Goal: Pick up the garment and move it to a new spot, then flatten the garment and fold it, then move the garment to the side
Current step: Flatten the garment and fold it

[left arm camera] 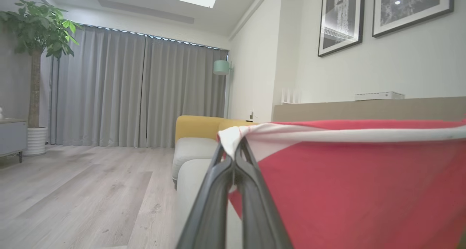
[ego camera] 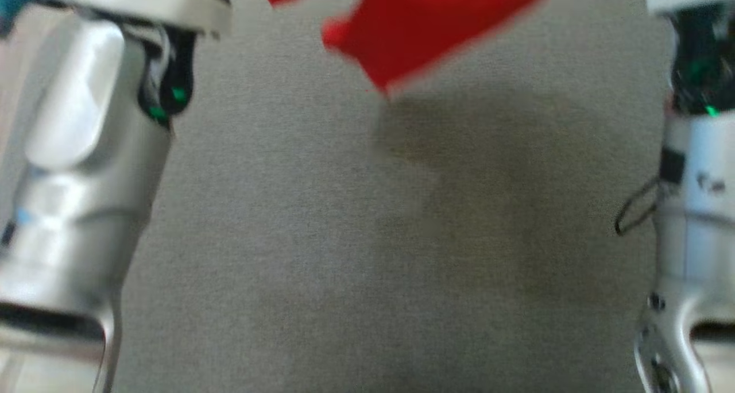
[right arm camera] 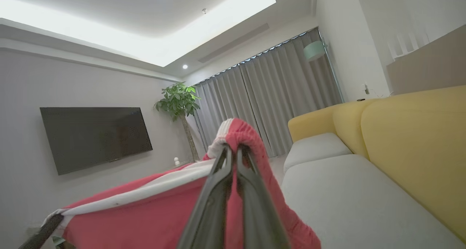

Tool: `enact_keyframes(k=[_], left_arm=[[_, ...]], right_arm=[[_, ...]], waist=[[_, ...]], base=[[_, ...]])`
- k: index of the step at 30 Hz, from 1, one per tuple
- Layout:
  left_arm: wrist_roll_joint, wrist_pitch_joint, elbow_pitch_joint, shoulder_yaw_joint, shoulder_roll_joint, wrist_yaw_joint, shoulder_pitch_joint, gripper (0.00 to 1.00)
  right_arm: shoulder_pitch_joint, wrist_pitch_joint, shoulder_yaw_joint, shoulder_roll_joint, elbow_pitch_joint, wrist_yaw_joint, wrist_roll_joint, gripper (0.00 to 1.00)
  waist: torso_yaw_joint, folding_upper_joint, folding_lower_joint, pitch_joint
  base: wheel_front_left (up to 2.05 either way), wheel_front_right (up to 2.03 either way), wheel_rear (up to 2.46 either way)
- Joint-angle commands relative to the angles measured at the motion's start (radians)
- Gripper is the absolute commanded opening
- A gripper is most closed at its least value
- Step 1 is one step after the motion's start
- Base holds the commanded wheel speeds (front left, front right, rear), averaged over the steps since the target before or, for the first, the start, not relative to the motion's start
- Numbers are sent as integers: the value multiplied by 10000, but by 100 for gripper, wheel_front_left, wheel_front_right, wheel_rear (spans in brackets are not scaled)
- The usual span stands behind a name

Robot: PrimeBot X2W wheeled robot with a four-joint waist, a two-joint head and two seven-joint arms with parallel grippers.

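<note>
Head view: between the pale left forearm [ego camera: 80,169] and right forearm [ego camera: 695,209], the red garment [ego camera: 425,25] hangs blurred above a grey fabric surface [ego camera: 321,255], its shadow beneath. On the wrist views, the left pincer [left arm camera: 234,150] is clamped on the garment's white-trimmed edge, and the right pincer [right arm camera: 233,152] pinches the opposite corner beside a yellow sofa [right arm camera: 411,132].

We are looking at a red, white-edged garment [left arm camera: 346,190] that is hanging in the air, its white upper edge pulled taut sideways and bunching at both ends while the red cloth is falling below. From the head view, its blurred lower corner is hanging over the grey surface [ego camera: 287,238], shadowing it.
</note>
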Motion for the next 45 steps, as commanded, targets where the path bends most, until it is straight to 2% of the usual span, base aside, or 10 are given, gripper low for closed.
enact_keyframes(k=[1, 8, 12, 16, 20, 27, 32, 36, 40, 45], left_arm=[[-126, -280, 649, 649, 280, -30, -813, 0], [-599, -632, 5158, 822, -516, -467, -1280, 0], [-1092, -519, 7101, 880, -1213, -849, -551, 0], [-1522, -608, 8082, 915, -1681, -1193, 248, 0], [-1616, -1036, 7970, 763, -1832, -1454, 1080, 0], [-371, -1129, 4434, 1560, -1222, -1508, 4038, 0], [357, -1130, 2367, 1699, -651, -1240, 6006, 0], [425, -577, -79, 1799, -30, -506, 7966, 0], [369, 742, -3386, 1995, 525, 603, 9854, 0], [355, 1968, -6243, 2168, 1028, 1438, 11023, 0]], right_arm=[[-734, -391, 150, -18, 508, 37, 149, 0], [-1788, -1457, 1733, -17, 5303, 37, -670, 0], [-1360, -1853, 2665, -17, 7370, 37, -217, 0], [-533, -2427, 3282, -17, 8486, 37, 429, 0], [470, -3324, 3427, -17, 8661, 37, 960, 0], [3601, -4094, 2970, -641, 6172, 37, 995, 0], [5955, -3450, 1915, -821, 3843, 37, 562, 0], [8432, -1673, 581, -459, 755, 37, -88, 0], [10529, 418, -411, -88, -2330, 37, -468, 0], [11601, 1857, -853, -23, -4254, 37, 29, 0]], waist=[[-155, 0, -4, 67], [-494, 0, -4, 164], [-557, 0, -4, 405], [-527, 0, -4, 571], [-513, 0, -4, 487], [-449, 0, -4, -290], [-431, 0, -4, -746], [-529, 0, -4, -1026], [-605, 0, -4, -1114], [-713, 0, -4, -983]], base=[[0, 0, 0], [0, 0, 0], [0, 0, 0], [0, 0, 0], [0, 0, 0], [0, 0, 0], [0, 0, 0], [0, 0, 0], [0, 0, 0], [0, 0, 0]])
